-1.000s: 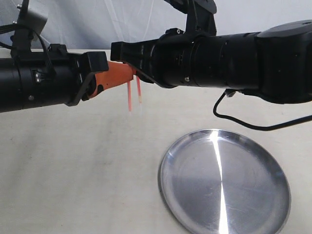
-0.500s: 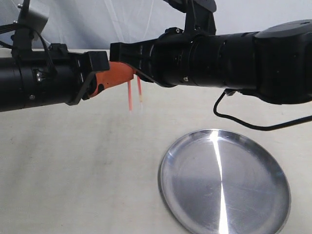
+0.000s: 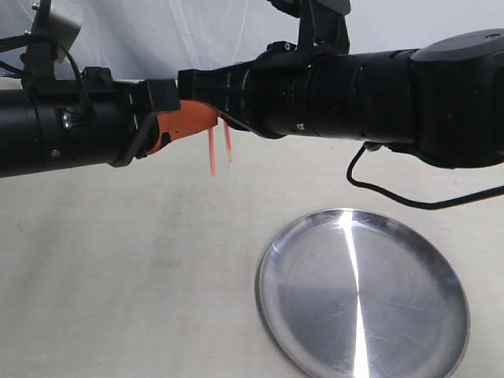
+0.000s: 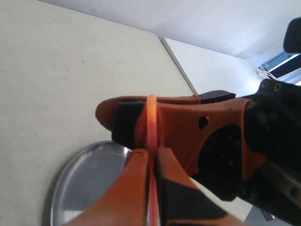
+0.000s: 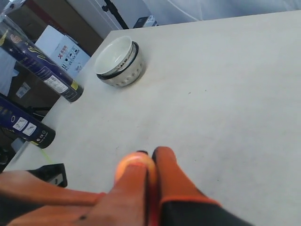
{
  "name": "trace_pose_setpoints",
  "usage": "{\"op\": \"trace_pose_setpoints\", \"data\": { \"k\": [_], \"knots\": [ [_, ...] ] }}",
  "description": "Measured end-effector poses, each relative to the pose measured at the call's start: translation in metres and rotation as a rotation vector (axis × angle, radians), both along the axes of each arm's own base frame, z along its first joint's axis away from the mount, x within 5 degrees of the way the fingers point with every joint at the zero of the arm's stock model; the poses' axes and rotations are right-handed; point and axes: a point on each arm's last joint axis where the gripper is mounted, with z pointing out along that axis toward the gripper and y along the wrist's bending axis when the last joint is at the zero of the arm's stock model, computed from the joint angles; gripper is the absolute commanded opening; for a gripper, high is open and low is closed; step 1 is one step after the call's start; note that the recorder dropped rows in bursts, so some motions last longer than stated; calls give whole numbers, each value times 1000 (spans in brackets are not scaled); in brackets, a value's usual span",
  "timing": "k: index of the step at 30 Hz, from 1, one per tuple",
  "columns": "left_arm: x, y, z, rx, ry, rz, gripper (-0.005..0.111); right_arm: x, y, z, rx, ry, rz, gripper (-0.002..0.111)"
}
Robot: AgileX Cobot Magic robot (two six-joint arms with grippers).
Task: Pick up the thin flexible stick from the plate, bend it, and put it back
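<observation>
Stick (image 3: 211,154) is off the plate (image 3: 315,323), held in mid-air over the table (image 3: 118,276), up and to the left of the plate in the exterior view. It is folded into a tight loop and both ends hang down side by side. Left gripper (image 4: 151,156) is clamped on the stick. Right gripper (image 5: 151,159) is clamped on it too, with its tips meeting the left gripper's at the fold. Bowl (image 5: 120,59) stands well apart.
</observation>
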Motion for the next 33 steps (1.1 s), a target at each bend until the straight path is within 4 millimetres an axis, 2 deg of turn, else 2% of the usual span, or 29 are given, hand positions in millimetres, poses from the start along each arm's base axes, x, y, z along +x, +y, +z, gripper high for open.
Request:
{"op": "trace_pose_setpoints", "data": {
  "k": [4,7,10,20,25,33],
  "knots": [
    [0,0,0,3,-3,-7,24,1,0,1,2,-2,-5,-1],
    [-5,-7,-4,8,3,-72,43,0,0,11,38,-8,-12,-1],
    [-5,-7,-4,6,5,-82,52,0,0,14,46,-12,-8,-1],
    [-5,-7,-4,10,3,-84,54,5,-5,13,19,-27,-86,-1],
    [-6,-6,-6,28,12,-91,54,13,-14,11,-35,-61,-209,-1],
    [1,7,-10,62,35,-45,54,25,-35,14,-154,-147,-353,-1]
  ]
}}
